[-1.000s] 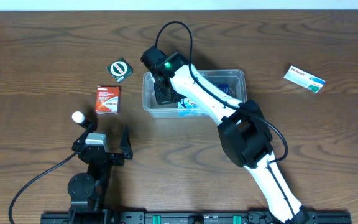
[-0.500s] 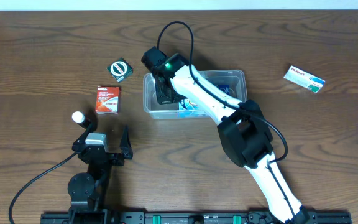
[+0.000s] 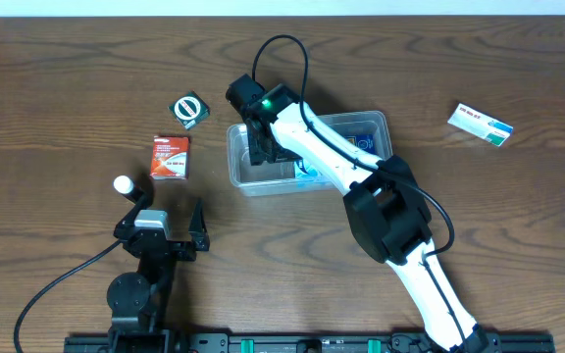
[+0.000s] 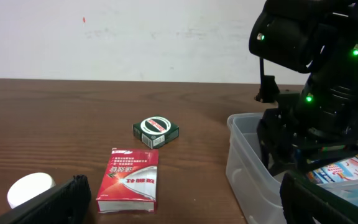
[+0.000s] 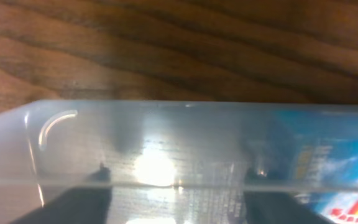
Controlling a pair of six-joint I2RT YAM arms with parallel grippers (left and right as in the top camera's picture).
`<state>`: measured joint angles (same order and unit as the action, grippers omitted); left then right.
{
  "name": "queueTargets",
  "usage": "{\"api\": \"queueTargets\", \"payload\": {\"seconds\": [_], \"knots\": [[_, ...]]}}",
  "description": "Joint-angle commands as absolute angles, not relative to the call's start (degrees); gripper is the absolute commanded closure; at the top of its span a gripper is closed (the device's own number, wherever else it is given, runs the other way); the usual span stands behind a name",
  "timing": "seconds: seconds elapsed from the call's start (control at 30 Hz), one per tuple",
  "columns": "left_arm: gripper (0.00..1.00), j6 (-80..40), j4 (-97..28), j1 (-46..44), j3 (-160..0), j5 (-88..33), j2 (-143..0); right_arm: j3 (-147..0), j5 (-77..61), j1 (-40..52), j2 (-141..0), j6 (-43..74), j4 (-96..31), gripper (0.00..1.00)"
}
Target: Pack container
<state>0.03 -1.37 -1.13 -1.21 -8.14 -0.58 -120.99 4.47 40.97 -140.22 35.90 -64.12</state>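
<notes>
Overhead: container (image 3: 248, 184) sits mid-table, slightly right of centre, long axis left-right; blue printed packets in it; right gripper (image 3: 263, 149) is down inside its left end; left gripper (image 3: 168, 214) is parked near-left, well apart from the tub; red box (image 3: 171, 157), green round-label packet (image 3: 189, 109) and white cap (image 3: 123, 183) lie loose to the left; blue-white packet (image 3: 480, 125) lies far right.

Left wrist: my own jaws are spread wide with nothing between them; tub wall (image 4: 247, 168) is on the right with the right arm's fingers dipped inside; red box (image 4: 129, 180) lies flat nearby.

Right wrist: lens is pressed close to the clear wall (image 5: 166, 143); fingers (image 5: 73, 202) show as two dark tips well apart with nothing pinched; I read them as open; printed packet (image 5: 328, 162) is at right, inside.

Handling, my guess: thin clear plastic, light even with packets in; walls likely flex, surface slick; it would skid on the wood if nudged; I'd pinch a short end wall just under the rim, one finger inside and one outside; squeeze gently.
</notes>
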Motion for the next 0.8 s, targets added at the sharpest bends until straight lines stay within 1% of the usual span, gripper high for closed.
{"api": "queueTargets", "payload": {"seconds": [0.0,0.1,0.17,0.27,0.47,0.77], "knots": [[0.02,0.4,-3.4,-0.8,-0.2,-8.6,-0.3,-119.3,3.6,40.8,-141.8,36.0,-65.0,0.2],[0.02,0.4,-3.4,-0.8,-0.2,-8.6,-0.3,-119.3,2.9,40.8,-141.8,35.6,-65.0,0.1],[0.02,0.4,-3.4,-0.8,-0.2,-8.6,-0.3,-119.3,2.7,40.8,-141.8,35.1,-64.7,0.05],[0.02,0.4,-3.4,-0.8,-0.2,-8.5,-0.3,-119.8,2.8,40.8,-141.8,34.5,-64.7,0.01],[0.02,0.4,-3.4,-0.8,-0.2,-8.6,-0.3,-123.7,2.6,40.0,-141.5,32.5,-66.6,0.01],[0.02,0.4,-3.4,-0.8,-0.2,-8.6,-0.3,-134.0,2.5,37.0,-141.3,30.1,-73.5,0.01]]}}
